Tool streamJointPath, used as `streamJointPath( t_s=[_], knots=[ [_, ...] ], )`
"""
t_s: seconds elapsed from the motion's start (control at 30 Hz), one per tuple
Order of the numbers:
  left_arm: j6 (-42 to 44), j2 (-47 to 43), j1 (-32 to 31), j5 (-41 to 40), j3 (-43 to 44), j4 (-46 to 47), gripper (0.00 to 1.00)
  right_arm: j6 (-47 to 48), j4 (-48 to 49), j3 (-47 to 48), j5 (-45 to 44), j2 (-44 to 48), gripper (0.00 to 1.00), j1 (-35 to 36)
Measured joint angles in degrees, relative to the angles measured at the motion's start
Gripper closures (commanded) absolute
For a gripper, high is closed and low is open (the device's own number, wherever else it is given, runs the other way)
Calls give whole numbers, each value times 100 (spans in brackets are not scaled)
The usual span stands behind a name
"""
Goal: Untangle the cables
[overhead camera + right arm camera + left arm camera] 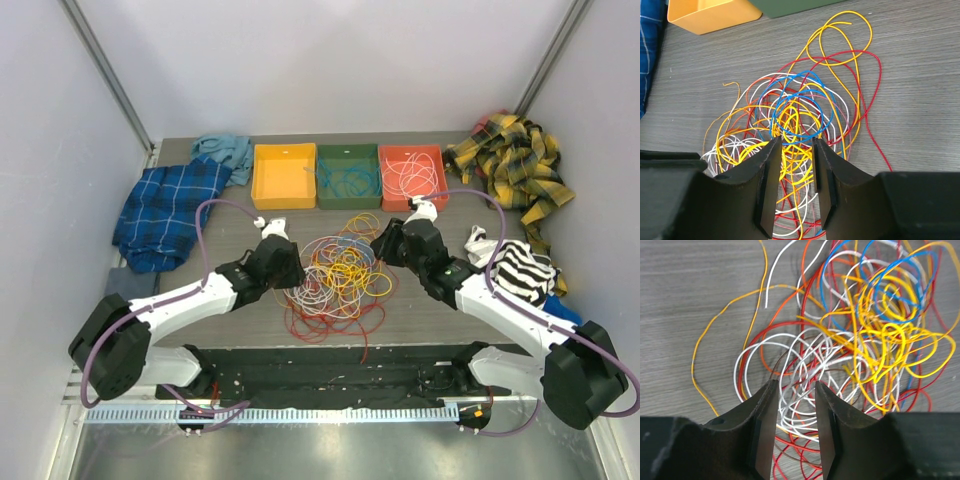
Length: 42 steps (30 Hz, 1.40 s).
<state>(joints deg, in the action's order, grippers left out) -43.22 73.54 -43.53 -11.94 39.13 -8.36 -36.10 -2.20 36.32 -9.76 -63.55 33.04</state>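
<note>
Grey wood-grain surface (pixel 405 315) carries the cables (pixel 340 272) in one knot at its middle. Flanking it, the left hand (pixel 795 385) and right hand (pixel 796 141) hover with jaws parted over white and yellow loops, gripping nothing, probably to pull opposite ways.

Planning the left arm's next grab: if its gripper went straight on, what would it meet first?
Likely the white loops of the cables, just ahead of the open left gripper; depth unclear.
</note>
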Motion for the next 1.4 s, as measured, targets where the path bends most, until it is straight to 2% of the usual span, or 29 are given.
streamJointPath(
  t_s=[0.2, 0.43, 0.6, 0.7, 0.83, 0.93, 1.0, 1.13, 1.4],
  knots=[
    [0, 76, 0, 7, -103, 0, 74, -2, 2, 0, 0, -15, 63, 0],
    [15, 66, 0, -33, -103, -2, 100, -2, 2, 0, 4, -63, 64, 0],
    [22, -24, 0, -48, -101, -48, 100, -4, 0, 0, 4, -57, 65, 0],
    [87, -431, 0, -157, 22, -442, 100, -2, -4, 0, 2, -13, 66, 0],
    [389, -1123, 0, -380, 1145, -1064, 100, 0, -2, 0, 9, 120, 66, 0],
    [680, -1513, 0, -481, 2520, -994, 100, -2, 0, 17, 103, 181, 66, 0],
    [807, -1716, 0, -485, 3095, -861, 100, -4, -2, 46, 229, 190, 61, 0],
    [994, -1899, 0, -474, 3593, -787, 100, -13, 46, 92, 494, 302, 53, 2],
    [1381, -1239, 0, -232, 4374, -925, 100, -162, 511, 417, 979, 686, 40, 4]
  ],
)
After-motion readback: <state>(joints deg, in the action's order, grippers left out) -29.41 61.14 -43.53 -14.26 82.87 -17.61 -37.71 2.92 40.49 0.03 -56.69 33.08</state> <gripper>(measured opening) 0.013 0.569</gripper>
